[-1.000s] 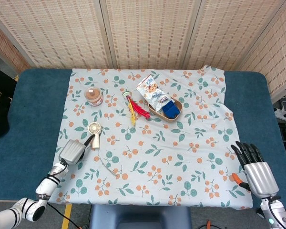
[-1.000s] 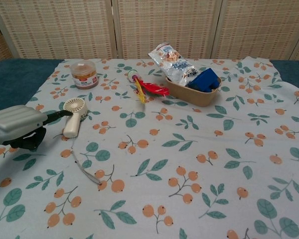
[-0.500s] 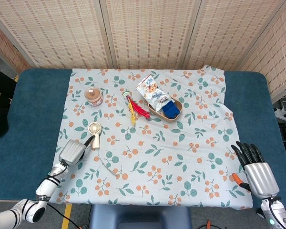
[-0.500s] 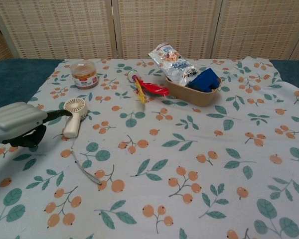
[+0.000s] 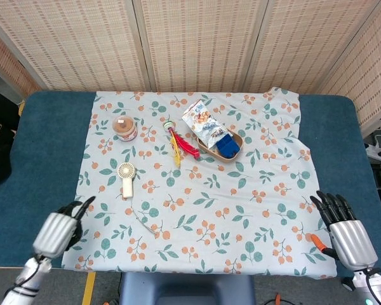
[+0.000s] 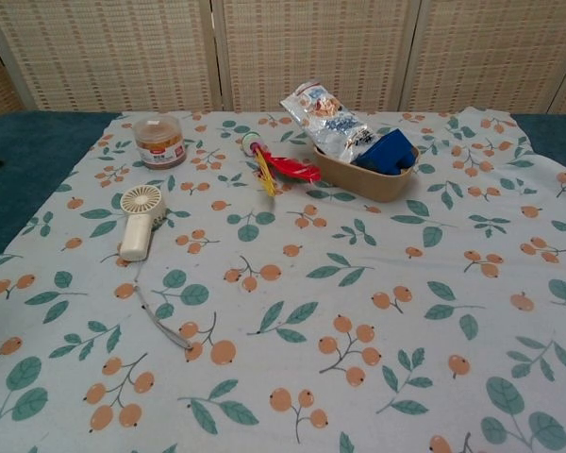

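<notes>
Small cream handheld fan lies flat on the leaf-and-berry tablecloth, left of centre, round head toward the far side, handle toward the near edge. A thin cord trails from the handle toward the near side and curls right.

Left hand sits at the near left corner of the cloth, near and to the left of the fan, well apart from it and touching nothing. Fingers look loosely apart, tips pointing far-right toward the fan; it holds nothing. Seen almost only in the head view, and partly at the frame's lower edge, so the finger spread is likely but not certain.

Right hand rests at the near right edge of the table, fingers spread and pointing far, empty. The small orange piece on its left is the tip of its own thumb.

Farther out: a round tub with a brown lid straight beyond the fan; a red and yellow toy at far centre; beyond it, right, a tan oval tray holding a blue block and a snack bag.
</notes>
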You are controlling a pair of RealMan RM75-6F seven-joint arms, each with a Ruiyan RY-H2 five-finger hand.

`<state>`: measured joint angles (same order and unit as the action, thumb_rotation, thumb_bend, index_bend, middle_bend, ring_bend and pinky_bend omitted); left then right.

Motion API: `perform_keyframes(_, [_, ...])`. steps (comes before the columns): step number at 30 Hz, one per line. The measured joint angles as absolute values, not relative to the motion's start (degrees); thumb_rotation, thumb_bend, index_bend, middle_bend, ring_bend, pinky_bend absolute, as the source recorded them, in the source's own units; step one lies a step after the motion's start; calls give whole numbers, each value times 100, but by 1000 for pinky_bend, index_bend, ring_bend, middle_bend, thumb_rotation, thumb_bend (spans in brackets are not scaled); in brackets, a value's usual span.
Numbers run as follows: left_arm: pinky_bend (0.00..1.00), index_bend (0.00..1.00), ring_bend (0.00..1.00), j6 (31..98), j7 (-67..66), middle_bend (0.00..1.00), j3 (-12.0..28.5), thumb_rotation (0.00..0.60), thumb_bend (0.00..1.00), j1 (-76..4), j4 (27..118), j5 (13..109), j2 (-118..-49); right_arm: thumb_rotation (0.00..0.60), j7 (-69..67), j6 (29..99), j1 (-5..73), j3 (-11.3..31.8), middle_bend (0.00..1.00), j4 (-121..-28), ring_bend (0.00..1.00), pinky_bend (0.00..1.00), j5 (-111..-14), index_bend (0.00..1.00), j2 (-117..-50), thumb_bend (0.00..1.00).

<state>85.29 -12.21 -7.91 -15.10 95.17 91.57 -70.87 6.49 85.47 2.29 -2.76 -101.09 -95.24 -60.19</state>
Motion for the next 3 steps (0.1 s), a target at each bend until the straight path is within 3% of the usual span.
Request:
perform_keyframes(1, [83,0,0,8865,-1114,0,-899,471,353,-1271,9596,9203,-6935,600,599,8554,225,-282,0,-10123,0,0,-9527,0,-5997,184])
perform_keyframes(3, [83,0,0,9377,-886,0,-1035,458,352,-889,9650,9243,-6688,600,525,8547,217,-308,0,-10161,0,0,-9538,0,-5928,184])
